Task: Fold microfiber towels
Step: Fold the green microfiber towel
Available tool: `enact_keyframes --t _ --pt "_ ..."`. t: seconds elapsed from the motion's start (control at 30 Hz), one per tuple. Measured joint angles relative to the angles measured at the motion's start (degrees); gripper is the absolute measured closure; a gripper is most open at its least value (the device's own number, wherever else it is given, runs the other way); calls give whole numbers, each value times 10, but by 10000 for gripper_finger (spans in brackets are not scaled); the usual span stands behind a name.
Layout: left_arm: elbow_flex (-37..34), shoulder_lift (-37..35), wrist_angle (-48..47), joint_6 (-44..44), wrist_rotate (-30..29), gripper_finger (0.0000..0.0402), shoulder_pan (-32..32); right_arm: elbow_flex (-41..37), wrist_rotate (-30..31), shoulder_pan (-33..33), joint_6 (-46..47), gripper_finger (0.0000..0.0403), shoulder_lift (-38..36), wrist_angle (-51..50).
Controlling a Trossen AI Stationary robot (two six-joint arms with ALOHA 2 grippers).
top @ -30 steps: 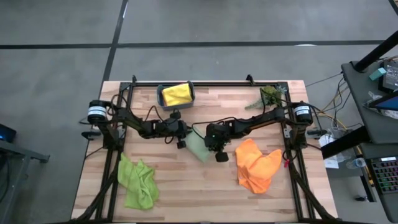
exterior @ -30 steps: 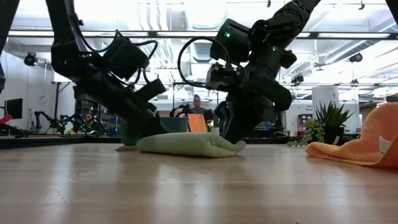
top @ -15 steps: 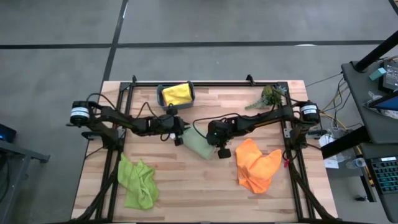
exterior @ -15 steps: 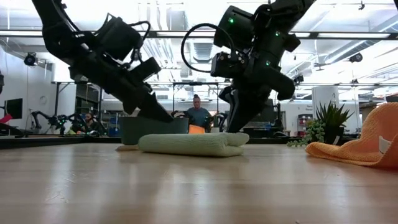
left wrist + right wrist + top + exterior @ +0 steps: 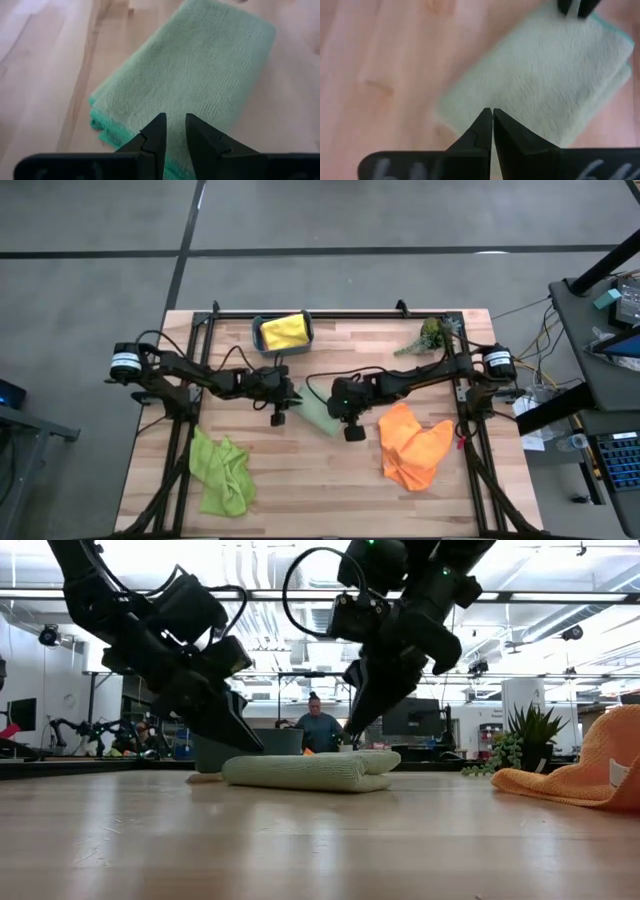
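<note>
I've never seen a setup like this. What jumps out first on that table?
Two dark arms meet mid-table over a folded pale green towel, the left claw and right claw both poised just above it, empty. A bright orange towel lies crumpled to the right, a lime green towel at front left, and a yellow towel sits in a small bin at the back.

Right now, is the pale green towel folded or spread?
Folded: the pale green towel lies as a compact rectangle with stacked layered edges.
</note>
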Motion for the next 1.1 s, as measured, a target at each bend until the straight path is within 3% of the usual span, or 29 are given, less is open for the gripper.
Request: enact_keyframes --t 0.3,0.43,0.63,0.83,1.1 --pt "0 27 22 -1 -1 343 0 -9 0 30 33 394 35 120" --pt "1 34 28 -1 -1 343 0 -9 -1 31 52 394 60 123" --pt "0 37 20 -11 -1 343 -1 -10 1 31 57 394 65 52" --pt "0 35 11 -45 -1 343 -1 -9 86 30 31 394 60 -37" --pt "2 7 5 -128 -3 343 2 -11 88 29 29 394 25 -73"
